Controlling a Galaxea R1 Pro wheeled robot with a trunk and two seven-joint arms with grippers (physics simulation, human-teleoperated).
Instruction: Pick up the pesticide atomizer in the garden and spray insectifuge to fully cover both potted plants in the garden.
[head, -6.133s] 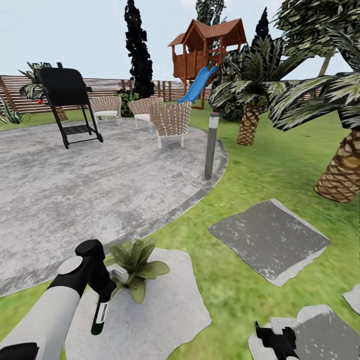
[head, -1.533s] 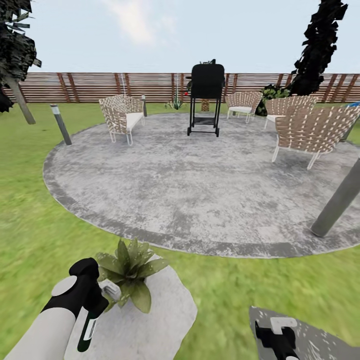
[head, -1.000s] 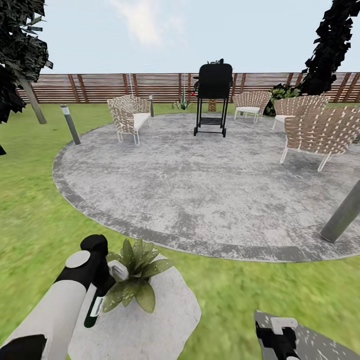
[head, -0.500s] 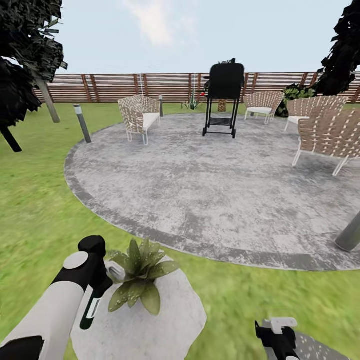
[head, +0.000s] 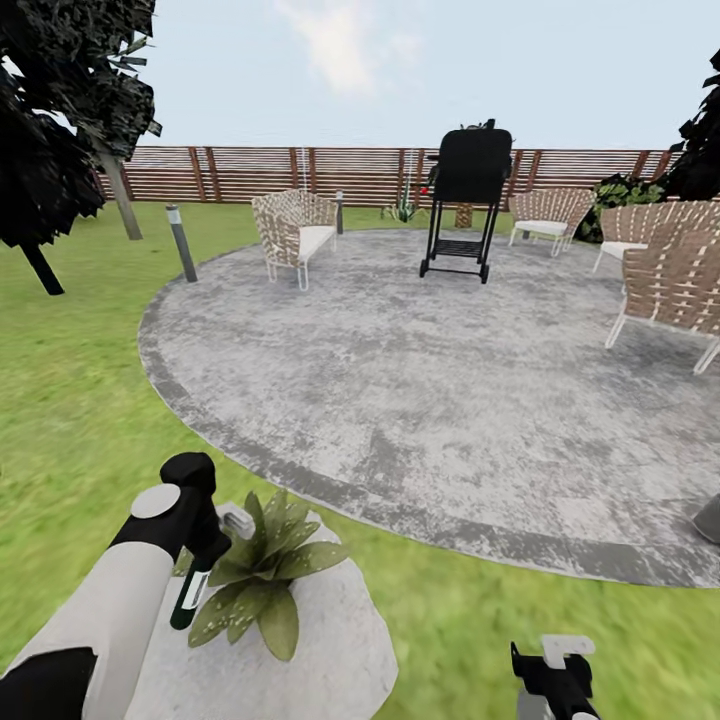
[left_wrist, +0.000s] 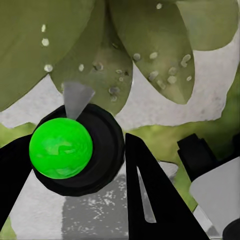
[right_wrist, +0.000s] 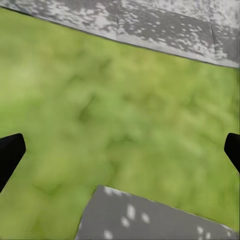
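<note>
In the head view my left gripper (head: 197, 553) is shut on the pesticide atomizer (head: 188, 600), a slim dark bottle with a white label hanging below the fingers. Its whitish spray head (head: 237, 520) points at a potted plant (head: 262, 585), a low rosette of speckled green leaves almost touching the nozzle. The left wrist view looks along the atomizer (left_wrist: 75, 150), dark and round with a green centre, between dark fingers (left_wrist: 150, 200), and speckled leaves (left_wrist: 145, 50) lie just beyond it. My right gripper (head: 550, 675) hangs low at the lower right, its fingertips (right_wrist: 10, 152) far apart over grass.
The plant sits on a pale stone slab (head: 335, 655) in the lawn. Beyond lies the round grey patio (head: 430, 380) with wicker chairs (head: 290, 228), a black grill (head: 465, 200) and a short post (head: 182, 243). A slat fence (head: 250, 172) rings the lawn.
The camera has swung left: grill, chairs and fence have shifted right in the picture, and the palms and playhouse have gone. The left gripper still holds the atomizer at the plant.
</note>
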